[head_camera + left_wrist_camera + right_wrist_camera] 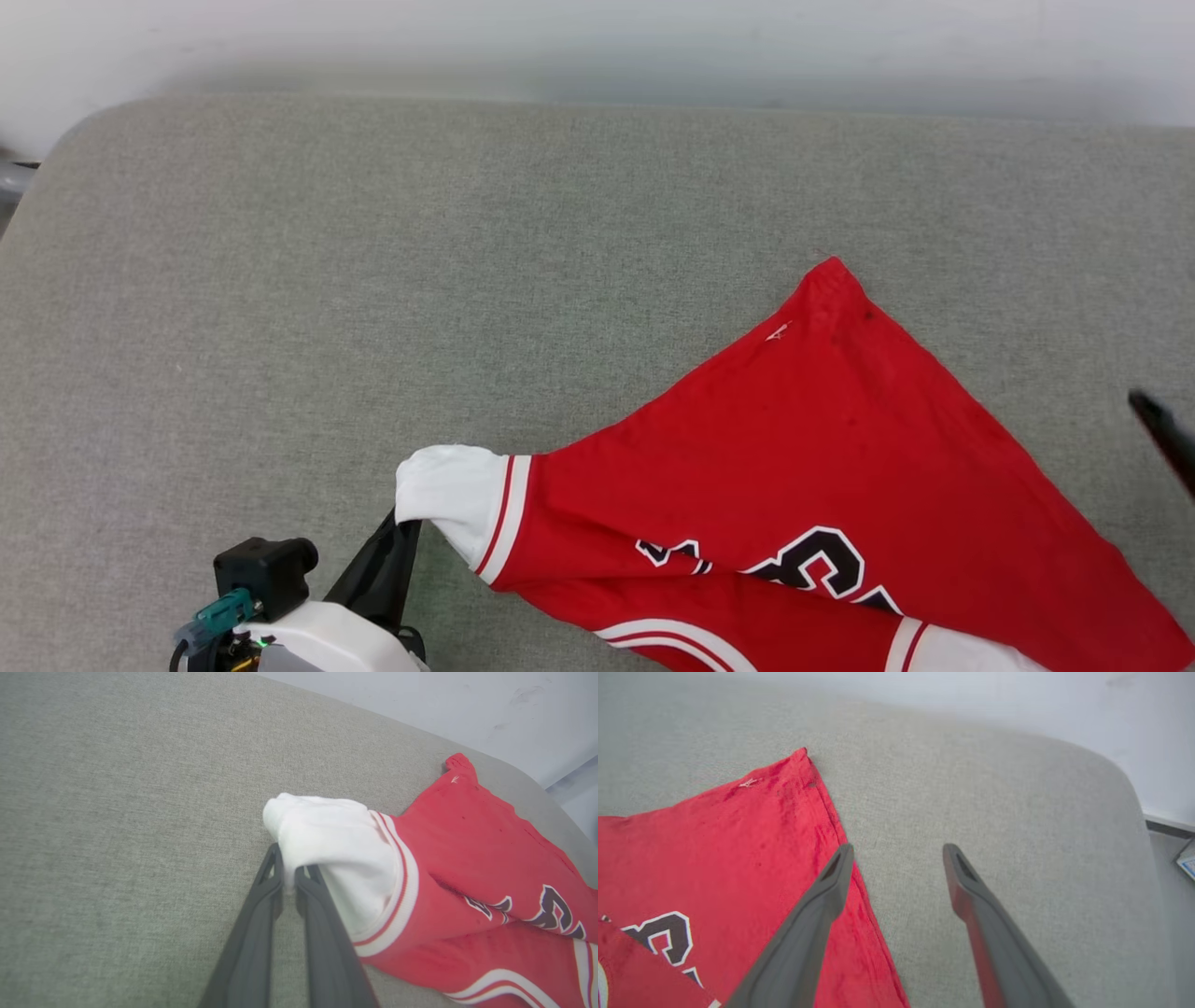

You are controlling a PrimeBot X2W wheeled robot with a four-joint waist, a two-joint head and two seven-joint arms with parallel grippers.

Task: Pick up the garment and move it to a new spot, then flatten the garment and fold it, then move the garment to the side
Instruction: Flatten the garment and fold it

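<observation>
The garment [822,448] lies creased and partly doubled over on the grey pad [373,280], toward its near right. The left gripper [289,868] is clamped on the white sleeve [448,490], lifting it slightly. The right gripper [899,851] stands wide and empty by the red edge. To flatten it well, draw the sleeve leftward, low and steady, while the right pins a corner. Nothing obstructs; a pale wall [597,37] stands behind.

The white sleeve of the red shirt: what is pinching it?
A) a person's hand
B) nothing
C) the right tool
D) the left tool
D: the left tool is shut on the white sleeve of the garment, while the right tool stands open and holds nothing.
</observation>
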